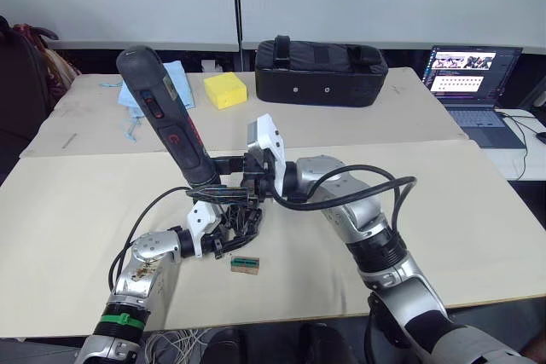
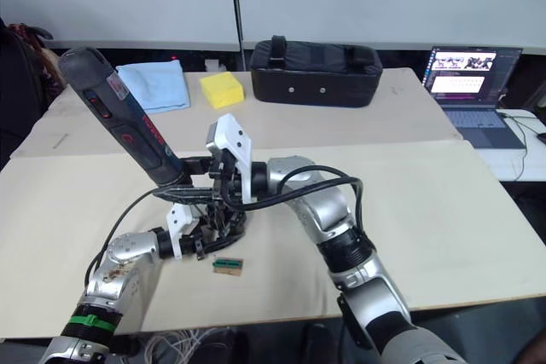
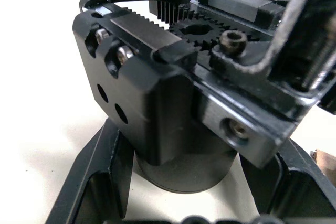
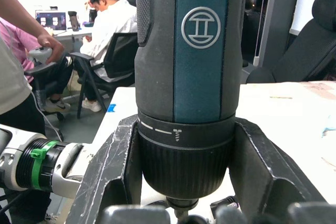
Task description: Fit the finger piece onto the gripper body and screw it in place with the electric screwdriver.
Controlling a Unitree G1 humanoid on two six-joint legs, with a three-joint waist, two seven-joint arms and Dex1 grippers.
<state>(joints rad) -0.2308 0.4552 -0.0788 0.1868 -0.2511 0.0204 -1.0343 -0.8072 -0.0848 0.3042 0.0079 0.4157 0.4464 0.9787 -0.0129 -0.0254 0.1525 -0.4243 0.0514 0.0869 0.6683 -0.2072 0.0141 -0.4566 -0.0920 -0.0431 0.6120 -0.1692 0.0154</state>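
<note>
The electric screwdriver (image 1: 166, 117), thick and black with red marks, leans up to the left, and its tip points down at the gripper body (image 1: 239, 215). My right gripper (image 1: 223, 168) is shut on its collar, with a finger on each side (image 4: 113, 177). My left gripper (image 1: 223, 232) is shut on the gripper body, its fingers (image 3: 97, 177) flanking the round base. That body (image 3: 173, 108) shows toothed racks, a gear and screw heads. I cannot tell the finger piece apart from the black parts on top of it.
A small green-and-tan block (image 1: 245, 265) lies just in front of the gripper body. At the back of the table are a yellow sponge (image 1: 224, 89), a blue cloth (image 2: 153, 84), a black zipped case (image 1: 320, 72) and a laptop (image 1: 473, 83). People sit at desks (image 4: 113, 19) beyond.
</note>
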